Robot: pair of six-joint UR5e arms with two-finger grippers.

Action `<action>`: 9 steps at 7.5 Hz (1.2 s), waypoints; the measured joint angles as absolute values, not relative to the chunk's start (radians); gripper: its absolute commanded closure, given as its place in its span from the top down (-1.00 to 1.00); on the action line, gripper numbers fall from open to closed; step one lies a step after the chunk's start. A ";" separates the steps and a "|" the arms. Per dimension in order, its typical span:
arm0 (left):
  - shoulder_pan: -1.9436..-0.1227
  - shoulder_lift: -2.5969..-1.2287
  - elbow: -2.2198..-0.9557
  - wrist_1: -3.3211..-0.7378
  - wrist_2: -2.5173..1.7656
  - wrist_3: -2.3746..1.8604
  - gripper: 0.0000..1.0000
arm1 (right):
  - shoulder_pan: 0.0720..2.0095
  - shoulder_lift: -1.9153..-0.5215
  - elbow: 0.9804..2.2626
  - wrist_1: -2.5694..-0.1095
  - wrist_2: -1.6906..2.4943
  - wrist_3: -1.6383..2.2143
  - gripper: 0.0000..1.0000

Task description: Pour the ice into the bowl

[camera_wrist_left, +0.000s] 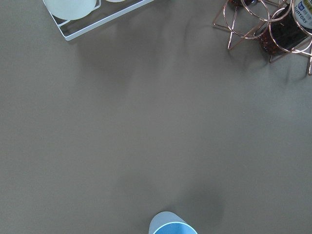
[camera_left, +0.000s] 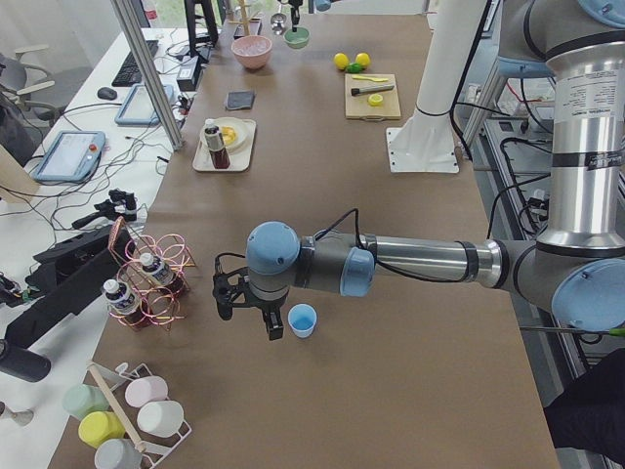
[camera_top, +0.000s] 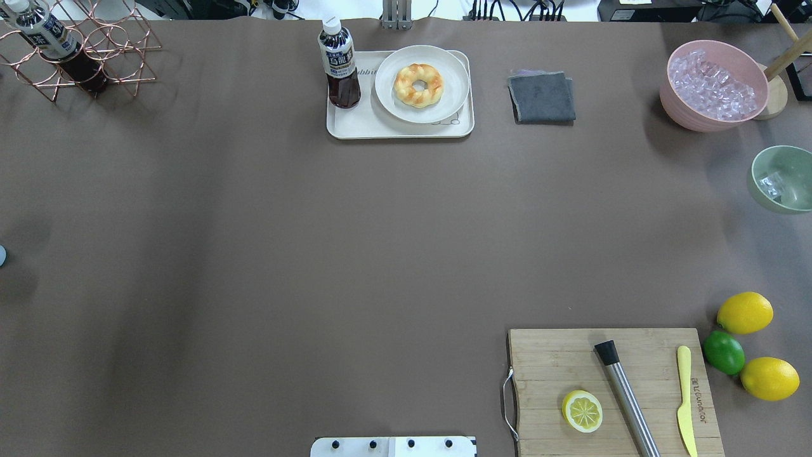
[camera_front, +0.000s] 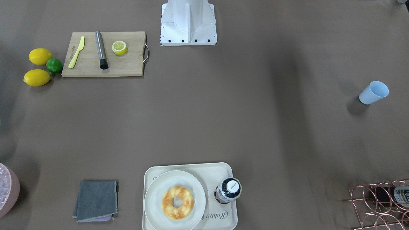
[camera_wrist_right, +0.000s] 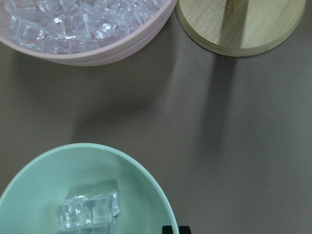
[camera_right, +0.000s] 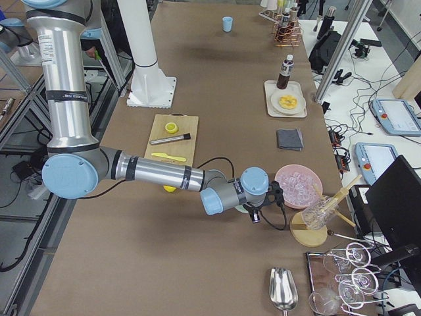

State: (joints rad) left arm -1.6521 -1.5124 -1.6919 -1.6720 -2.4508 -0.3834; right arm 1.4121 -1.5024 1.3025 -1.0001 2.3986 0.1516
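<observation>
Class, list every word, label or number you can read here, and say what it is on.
"Rabbi": on the tray, upside down in the front view, its end hidden by the plate.
On the cutting board: lettering beside the knife, too blurred to read.
On the tea bottle: label and cap print too small.
On the other bottle: label too small.

Quick tally: two whole yellow lemons (camera_top: 745, 312), one round green lime (camera_top: 724, 352), one cut lemon half (camera_top: 582, 410), one pale blue plastic cup (camera_front: 374, 92), one matte mint-green round bowl (camera_top: 796, 184).
</observation>
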 measured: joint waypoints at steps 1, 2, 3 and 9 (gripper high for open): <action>-1.652 -1.512 -1.692 -1.671 -2.451 -0.383 0.95 | 1.398 -1.503 1.274 -0.942 2.395 0.191 -1.00; -1.652 -1.513 -1.691 -1.671 -2.451 -0.383 0.95 | 1.386 -1.503 1.260 -0.908 2.393 0.222 -1.00; -1.652 -1.513 -1.691 -1.671 -2.451 -0.384 0.95 | 1.375 -1.503 1.255 -0.890 2.392 0.248 -1.00; -1.652 -1.511 -1.686 -1.670 -2.451 -0.383 0.95 | 1.319 -1.511 1.222 -0.785 2.378 0.354 0.17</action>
